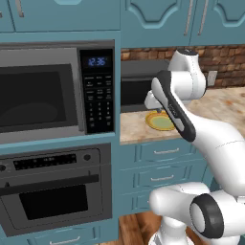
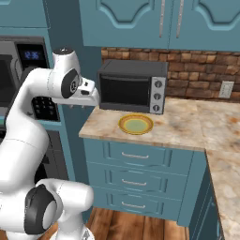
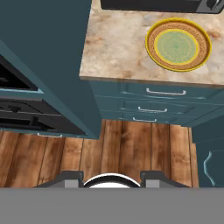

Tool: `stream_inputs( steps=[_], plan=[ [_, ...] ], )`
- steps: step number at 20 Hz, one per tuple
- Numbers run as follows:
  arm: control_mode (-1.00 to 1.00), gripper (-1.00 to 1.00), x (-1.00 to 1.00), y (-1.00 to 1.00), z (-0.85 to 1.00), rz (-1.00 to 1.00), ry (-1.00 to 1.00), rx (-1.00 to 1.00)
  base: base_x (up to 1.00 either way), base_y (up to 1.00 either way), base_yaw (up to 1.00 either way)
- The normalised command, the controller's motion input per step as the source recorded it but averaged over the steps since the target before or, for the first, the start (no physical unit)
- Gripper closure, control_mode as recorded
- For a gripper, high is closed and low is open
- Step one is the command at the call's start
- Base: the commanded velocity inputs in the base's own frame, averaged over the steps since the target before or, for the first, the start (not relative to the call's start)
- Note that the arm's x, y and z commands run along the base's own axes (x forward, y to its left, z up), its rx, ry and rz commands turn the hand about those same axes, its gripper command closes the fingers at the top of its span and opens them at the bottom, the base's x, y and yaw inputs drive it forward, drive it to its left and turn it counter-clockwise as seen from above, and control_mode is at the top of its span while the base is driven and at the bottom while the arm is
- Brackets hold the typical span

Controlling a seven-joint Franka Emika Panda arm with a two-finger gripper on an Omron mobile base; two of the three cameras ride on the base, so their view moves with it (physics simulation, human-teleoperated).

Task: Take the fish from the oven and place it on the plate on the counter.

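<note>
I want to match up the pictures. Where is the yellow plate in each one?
Left base view: the plate peeks out on the counter, right of the middle, partly behind the arm.
Right base view: the plate sits in the middle, in front of the toaster oven.
Hand view: the plate is at the top right.
Shared landmark: the toaster oven just behind the plate.

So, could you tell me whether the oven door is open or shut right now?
Shut: the oven door stands upright and flush beneath its control strip, bar handle across the top.
</note>
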Motion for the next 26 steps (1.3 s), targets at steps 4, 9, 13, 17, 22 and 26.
stream_inputs(
  steps=[4, 9, 13, 17, 22, 26],
  plan=[
    [-1.00, -1.00, -0.02, 0.21, -0.01, 0.02, 0.02, 0.00, 0.00, 0.00, 0.00],
    [-1.00, -1.00, -0.12, 0.39, -0.01, 0.04, 0.02, 0.00, 0.00, 0.00, 0.00],
    [-1.00, -1.00, -0.16, 0.31, 0.00, 0.01, 0.00, 0.00, 0.00, 0.00, 0.00],
    [-1.00, -1.00, -0.16, 0.24, 0.00, 0.00, 0.00, 0.00, 0.00, 0.00, 0.00],
    [-1.00, -1.00, -0.16, 0.46, -0.01, 0.04, 0.01, 0.00, 0.00, 0.00, 0.00],
    [-1.00, -1.00, -0.29, 0.71, -0.03, 0.08, 0.00, 0.00, 0.00, 0.00, 0.00]
  ],
)
